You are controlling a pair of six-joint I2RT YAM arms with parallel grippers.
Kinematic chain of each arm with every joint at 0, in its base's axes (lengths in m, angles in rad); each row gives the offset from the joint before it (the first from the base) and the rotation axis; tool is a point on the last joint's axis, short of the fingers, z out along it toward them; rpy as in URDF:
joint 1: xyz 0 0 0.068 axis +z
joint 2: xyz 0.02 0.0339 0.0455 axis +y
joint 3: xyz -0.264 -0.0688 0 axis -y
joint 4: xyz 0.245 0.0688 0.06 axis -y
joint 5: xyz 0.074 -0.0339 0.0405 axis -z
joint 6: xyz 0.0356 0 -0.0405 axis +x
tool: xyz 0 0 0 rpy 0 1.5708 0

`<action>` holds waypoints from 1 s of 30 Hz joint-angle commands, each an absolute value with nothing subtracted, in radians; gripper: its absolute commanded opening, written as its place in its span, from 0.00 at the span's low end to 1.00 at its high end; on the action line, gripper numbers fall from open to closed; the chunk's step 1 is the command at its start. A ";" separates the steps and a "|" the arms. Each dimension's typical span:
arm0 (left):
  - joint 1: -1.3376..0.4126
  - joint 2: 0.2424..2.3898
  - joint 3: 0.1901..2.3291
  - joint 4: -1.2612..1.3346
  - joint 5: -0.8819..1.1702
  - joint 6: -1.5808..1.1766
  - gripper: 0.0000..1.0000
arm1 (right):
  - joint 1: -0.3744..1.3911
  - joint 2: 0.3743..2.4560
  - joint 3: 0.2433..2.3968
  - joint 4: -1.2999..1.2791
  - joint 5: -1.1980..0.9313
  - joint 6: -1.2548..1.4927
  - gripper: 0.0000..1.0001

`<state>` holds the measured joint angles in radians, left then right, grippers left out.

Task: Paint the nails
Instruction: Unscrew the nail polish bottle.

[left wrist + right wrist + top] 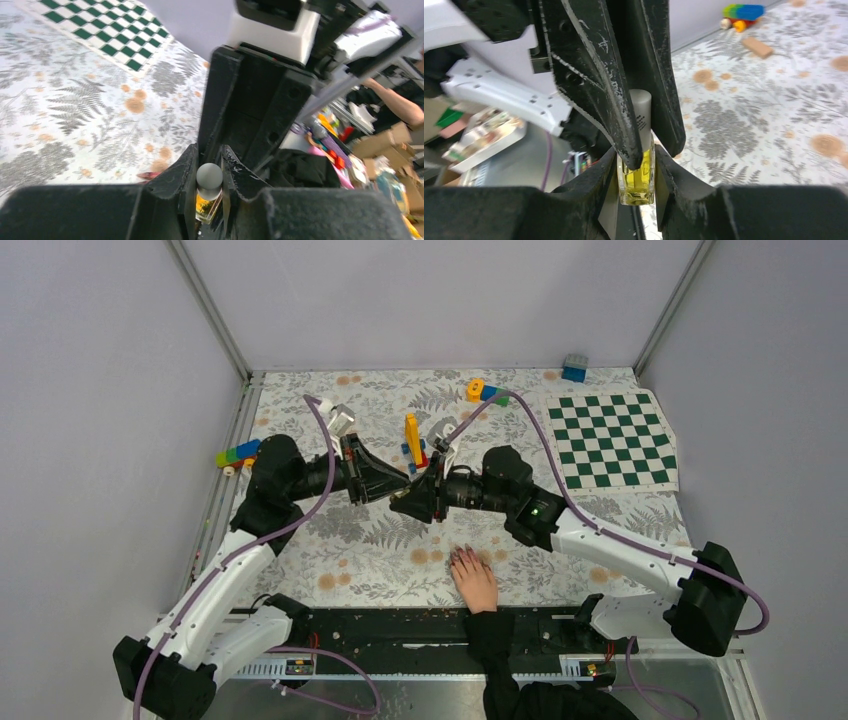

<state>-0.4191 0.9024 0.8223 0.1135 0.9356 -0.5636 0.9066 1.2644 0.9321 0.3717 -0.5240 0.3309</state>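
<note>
Right gripper (636,165) pinches the yellow polish bottle (637,189) while the left gripper (210,157) clamps its grey cap (209,175), not yet off, so painting seems unstarted; the nails (463,556) lie at six o'clock, well apart.

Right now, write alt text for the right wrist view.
The right gripper clamps a small glass bottle of yellow liquid while the left gripper, reaching in from above, pinches its grey cap. A fern-print cloth lies behind.
</note>
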 commanded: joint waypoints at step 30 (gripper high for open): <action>-0.430 1.012 0.932 -0.168 0.707 -0.483 0.55 | 1.100 1.404 1.078 0.365 0.485 0.133 0.00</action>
<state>-0.4210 1.0191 0.8959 -0.1165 0.5945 -0.4858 1.1194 1.4113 1.0241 0.2672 0.3580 0.1516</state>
